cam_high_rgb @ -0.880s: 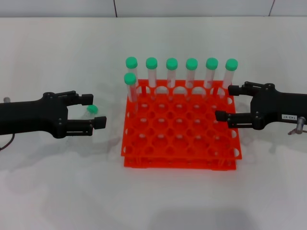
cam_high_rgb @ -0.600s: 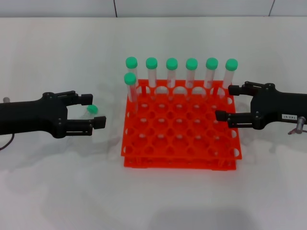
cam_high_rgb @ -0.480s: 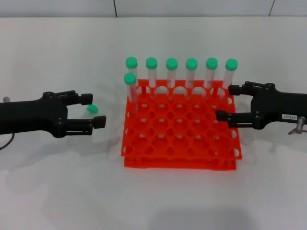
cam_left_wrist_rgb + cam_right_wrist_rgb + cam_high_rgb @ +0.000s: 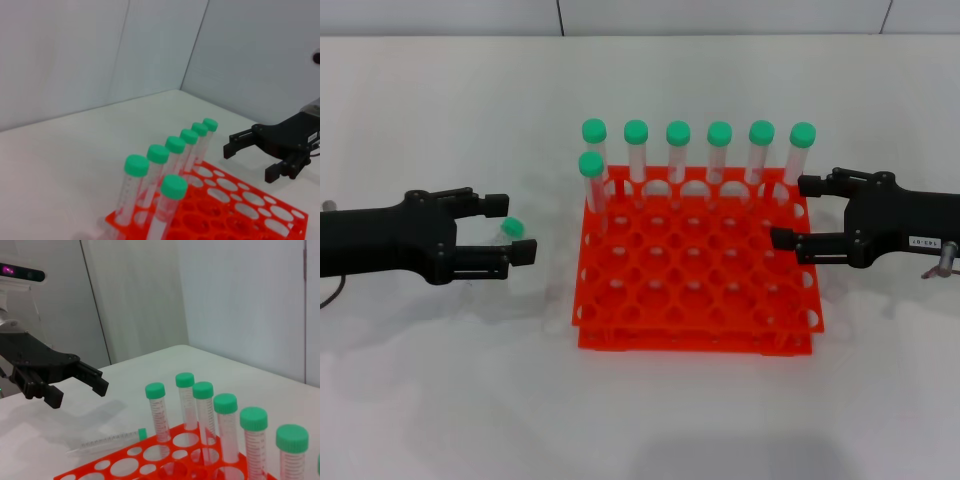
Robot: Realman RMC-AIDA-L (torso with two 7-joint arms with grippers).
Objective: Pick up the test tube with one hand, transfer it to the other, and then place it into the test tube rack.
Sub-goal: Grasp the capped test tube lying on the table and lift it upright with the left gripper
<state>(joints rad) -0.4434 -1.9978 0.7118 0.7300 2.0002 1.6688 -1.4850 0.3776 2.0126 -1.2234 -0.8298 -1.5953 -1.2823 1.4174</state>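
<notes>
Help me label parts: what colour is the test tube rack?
Bright orange; the test tube rack shows best in the head view.

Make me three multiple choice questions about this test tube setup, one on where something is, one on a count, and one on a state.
1. Where is the loose test tube?
A. Lying on the table beside the test tube rack
B. Standing in the rack
C. Held aloft by the right gripper

2. How many green-capped tubes stand in the rack?
A. Five
B. Seven
C. Nine

3. What state is the left gripper in?
A. Shut on the tube
B. Open, fingers either side of the tube's cap
C. Out of view

Answers: 1 A, the right wrist view shows it flat on the table; 2 B, six in the back row plus one in front; 3 B, a gap shows between its fingers.
</notes>
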